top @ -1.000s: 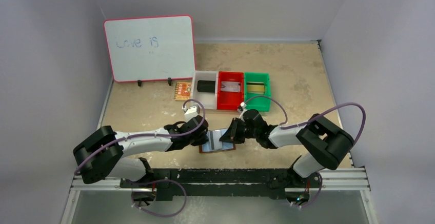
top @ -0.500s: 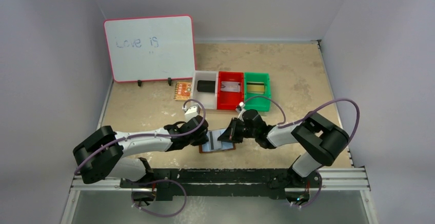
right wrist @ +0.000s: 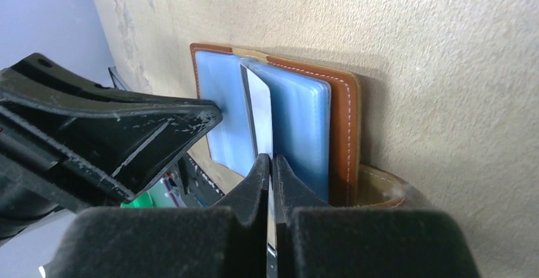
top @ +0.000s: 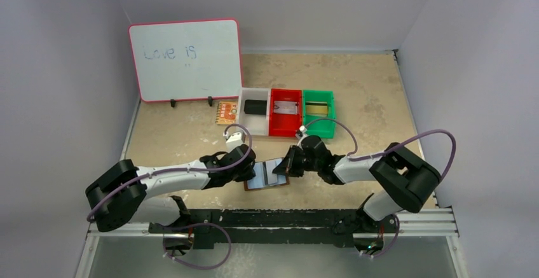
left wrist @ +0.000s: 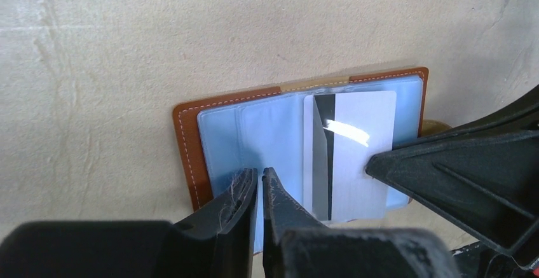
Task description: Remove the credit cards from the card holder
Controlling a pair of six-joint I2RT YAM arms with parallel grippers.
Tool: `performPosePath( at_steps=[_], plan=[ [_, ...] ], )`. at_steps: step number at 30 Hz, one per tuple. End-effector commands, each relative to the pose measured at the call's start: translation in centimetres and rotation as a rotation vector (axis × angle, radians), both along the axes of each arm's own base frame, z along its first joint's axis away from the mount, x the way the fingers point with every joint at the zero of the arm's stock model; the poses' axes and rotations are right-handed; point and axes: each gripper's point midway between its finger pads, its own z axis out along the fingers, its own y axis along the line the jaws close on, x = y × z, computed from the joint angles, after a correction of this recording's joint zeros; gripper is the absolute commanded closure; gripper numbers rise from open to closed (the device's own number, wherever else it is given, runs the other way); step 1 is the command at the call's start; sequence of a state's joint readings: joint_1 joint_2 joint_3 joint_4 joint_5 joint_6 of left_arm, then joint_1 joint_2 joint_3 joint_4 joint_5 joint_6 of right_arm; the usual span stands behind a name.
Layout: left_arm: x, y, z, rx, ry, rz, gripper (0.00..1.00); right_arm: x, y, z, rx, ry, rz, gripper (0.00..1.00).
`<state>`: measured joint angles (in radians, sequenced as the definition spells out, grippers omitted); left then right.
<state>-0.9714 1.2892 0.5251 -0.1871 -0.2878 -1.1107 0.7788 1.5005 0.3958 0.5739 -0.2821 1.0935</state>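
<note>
The open brown leather bifold card holder (left wrist: 185, 139) lies by the near edge of the beige counter (top: 368, 93), left gripper (left wrist: 259, 176) closed, tips on its blue panel, right gripper (right wrist: 271, 163) pinching a pale striped plastic credit card (left wrist: 359, 157), gripped edge hidden

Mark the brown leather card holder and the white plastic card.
Brown leather card holder (left wrist: 189, 157): left wrist view, stitched left edge.
White plastic card (left wrist: 353, 176): left wrist view, its pale face.
</note>
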Motion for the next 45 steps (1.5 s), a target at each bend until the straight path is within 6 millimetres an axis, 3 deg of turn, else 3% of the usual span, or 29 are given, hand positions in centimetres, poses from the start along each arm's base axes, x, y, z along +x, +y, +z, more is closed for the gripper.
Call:
performPosePath(
  at_steps=[1, 12, 16, 28, 34, 37, 39, 42, 45],
  plan=[
    [-0.6, 2.5, -0.4, 0.103, 0.001, 0.007, 0.90, 0.7, -0.1, -1.1, -0.049, -0.010, 0.004, 1.00],
    [2.0, 2.6, 4.4, 0.162, -0.091, 0.061, 0.73, 0.2, -0.3, -1.3, -0.053, -0.002, 0.023, 1.00],
    [2.3, 2.0, 5.3, 0.130, -0.103, 0.071, 0.69, 0.1, -0.4, -1.1, -0.042, -0.010, 0.016, 1.00],
    [1.5, -1.0, 4.5, -0.010, -0.054, 0.008, 0.65, 0.4, -1.3, -0.6, -0.047, -0.023, -0.046, 1.00],
    [0.0, -4.7, 3.1, -0.129, 0.013, -0.145, 0.74, 0.4, -2.3, -0.6, -0.083, -0.014, -0.088, 1.00],
    [-0.1, -3.2, 0.9, -0.039, 0.045, -0.103, 0.81, 0.9, -3.1, -0.3, -0.121, -0.044, -0.120, 1.00],
    [-0.1, -0.9, -0.8, 0.065, 0.052, -0.049, 0.83, 2.2, -3.7, 0.3, -0.192, -0.080, -0.156, 1.00],
    [-0.6, 2.1, -3.0, 0.184, 0.075, 0.005, 0.85, 2.1, -4.5, 0.3, -0.252, -0.063, -0.159, 1.00],
    [-1.0, 3.0, -4.0, 0.204, 0.088, 0.020, 0.87, 2.0, -4.7, 1.2, -0.226, -0.081, -0.175, 1.00]
  ],
)
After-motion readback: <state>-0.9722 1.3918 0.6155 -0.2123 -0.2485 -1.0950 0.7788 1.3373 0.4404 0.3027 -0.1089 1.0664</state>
